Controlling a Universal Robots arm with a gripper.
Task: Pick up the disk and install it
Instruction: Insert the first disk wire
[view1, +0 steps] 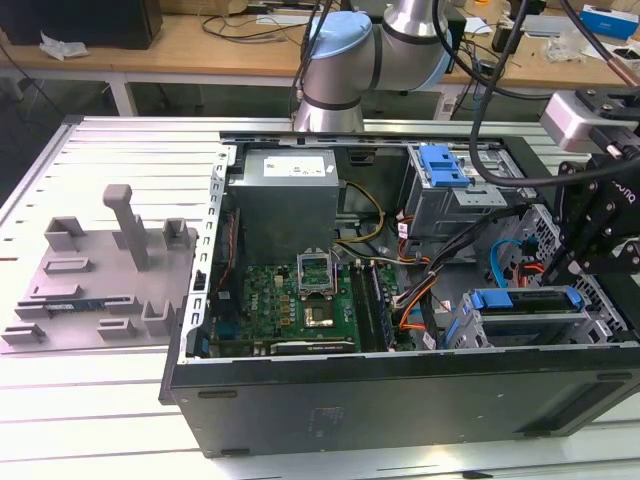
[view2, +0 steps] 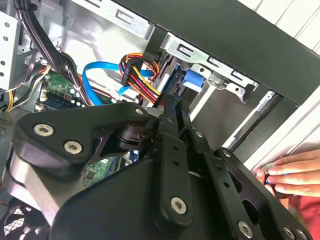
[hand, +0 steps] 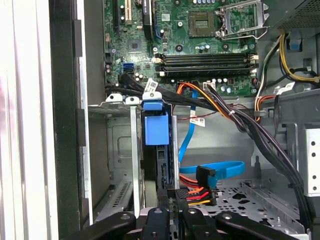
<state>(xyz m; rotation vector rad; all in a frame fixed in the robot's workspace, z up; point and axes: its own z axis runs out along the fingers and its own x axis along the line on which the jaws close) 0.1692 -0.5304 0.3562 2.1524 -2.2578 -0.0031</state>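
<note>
Well, here it is, near things first.
Disk: sits in the metal cage at the computer case's near corner, on the exterior view's right.
Gripper: looks closed, tips right at the disk's end. I can't tell if it pinches it.
Feel: hard, a bit heavy, smooth and slippery. Bumps would hurt it.
Best hold: the blue frame's edges.
Farther back: green board, then grey box by the far edge.
</note>
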